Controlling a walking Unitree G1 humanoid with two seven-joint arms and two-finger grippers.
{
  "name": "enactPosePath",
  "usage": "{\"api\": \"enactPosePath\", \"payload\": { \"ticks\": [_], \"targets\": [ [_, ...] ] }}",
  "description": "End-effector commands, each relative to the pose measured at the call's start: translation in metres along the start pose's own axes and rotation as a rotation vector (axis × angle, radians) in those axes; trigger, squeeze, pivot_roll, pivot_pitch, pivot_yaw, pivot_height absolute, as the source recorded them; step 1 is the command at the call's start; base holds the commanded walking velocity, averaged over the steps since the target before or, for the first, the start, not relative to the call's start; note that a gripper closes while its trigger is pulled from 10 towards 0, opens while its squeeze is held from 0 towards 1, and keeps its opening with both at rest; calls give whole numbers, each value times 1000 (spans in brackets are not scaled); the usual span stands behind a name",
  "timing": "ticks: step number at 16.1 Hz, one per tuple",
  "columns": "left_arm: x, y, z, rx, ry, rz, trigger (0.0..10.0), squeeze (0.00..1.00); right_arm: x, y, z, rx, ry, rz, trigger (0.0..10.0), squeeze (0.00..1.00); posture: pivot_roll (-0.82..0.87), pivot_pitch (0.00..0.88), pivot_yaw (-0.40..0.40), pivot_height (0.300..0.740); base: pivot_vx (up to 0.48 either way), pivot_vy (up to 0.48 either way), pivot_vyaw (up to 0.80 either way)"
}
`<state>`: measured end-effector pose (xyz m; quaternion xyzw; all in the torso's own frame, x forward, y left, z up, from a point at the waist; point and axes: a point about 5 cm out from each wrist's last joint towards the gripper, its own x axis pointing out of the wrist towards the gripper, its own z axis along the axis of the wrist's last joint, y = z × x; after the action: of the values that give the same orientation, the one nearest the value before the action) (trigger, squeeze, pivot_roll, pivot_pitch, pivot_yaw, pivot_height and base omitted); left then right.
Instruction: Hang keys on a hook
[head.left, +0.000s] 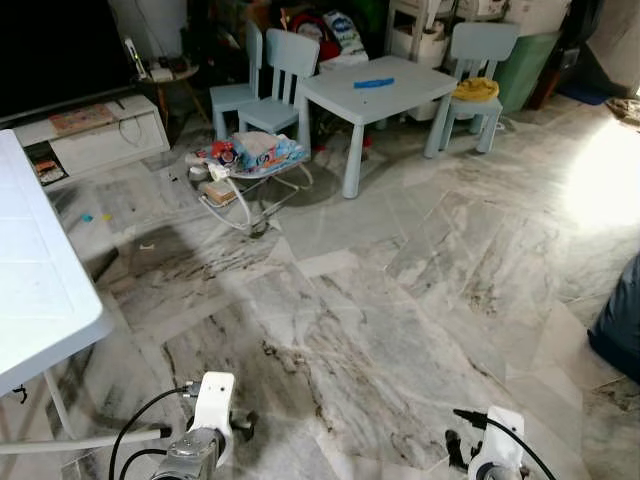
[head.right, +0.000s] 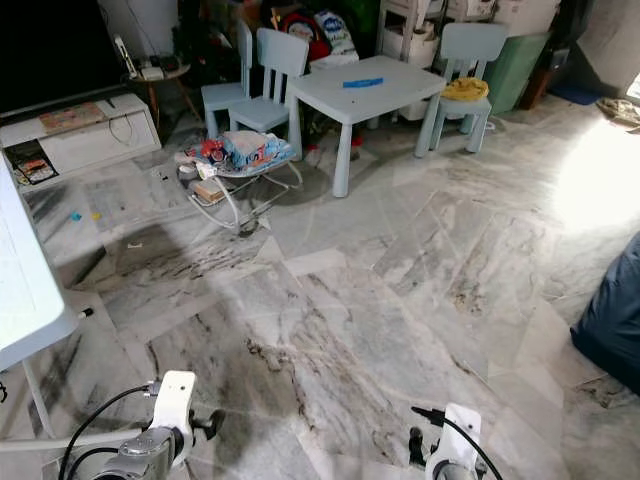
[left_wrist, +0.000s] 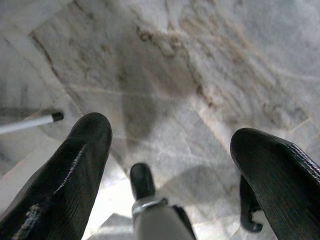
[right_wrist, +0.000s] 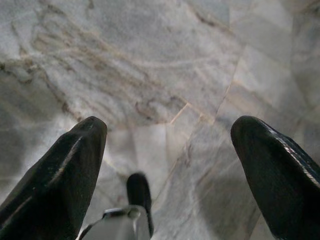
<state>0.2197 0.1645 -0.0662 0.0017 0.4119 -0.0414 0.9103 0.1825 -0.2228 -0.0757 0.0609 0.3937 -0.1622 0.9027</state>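
A white folding table (head.left: 40, 280) stood at the far left. The left gripper (left_wrist: 170, 150) hung low above the marble floor (head.left: 380, 300), fingers spread wide and holding nothing. Farther back, a baby bouncer (head.left: 250, 165) sat beside a pale blue child's table (head.left: 375, 90) with matching chairs (head.left: 285, 75). The right gripper (right_wrist: 167, 150) hung likewise, fingers wide apart and unloaded. Keys and hook could not be located.

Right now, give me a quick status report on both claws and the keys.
Left claw open, empty, over marble floor. Right claw open, empty. Keys, hook not sighted. Baby bouncer ahead.
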Motion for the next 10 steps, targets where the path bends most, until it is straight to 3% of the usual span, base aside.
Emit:
{"api": "enactPosePath", "payload": {
  "ticks": [1,2,3,4,5,7,8,10],
  "targets": [
    [0,2,4,16,-36,21,10000,0,1,-3,7,-32,-40,-3,10000,0,11,0,-21,740,0,0,0],
    [0,3,5,16,-51,30,10000,0,1,-3,7,-39,-49,-1,10000,0,11,0,-21,740,0,0,0],
    [4,10,41,4,-134,43,10000,0,0,-3,9,-42,-63,-2,10000,0,-1,0,-18,740,0,0,0],
    [2,20,113,16,-294,67,10000,0,9,-16,61,-44,-189,-17,10000,0,0,0,-17,740,0,0,0],
    [0,22,126,15,-344,83,10000,0,11,-18,95,-27,-287,-24,10000,0,3,0,-19,740,0,0,0],
    [-3,25,143,-34,-418,99,10000,0,8,-13,120,-33,-413,-26,10000,0,-5,0,-15,740,0,0,0],
    [-8,25,165,-46,-490,91,10000,0,5,-8,140,-47,-511,2,10000,0,-5,0,-16,740,0,0,0],
    [-12,16,186,8,-542,23,10000,0,1,-2,160,-102,-582,49,10000,0,-8,0,-17,740,0,0,0]
  ]
}}
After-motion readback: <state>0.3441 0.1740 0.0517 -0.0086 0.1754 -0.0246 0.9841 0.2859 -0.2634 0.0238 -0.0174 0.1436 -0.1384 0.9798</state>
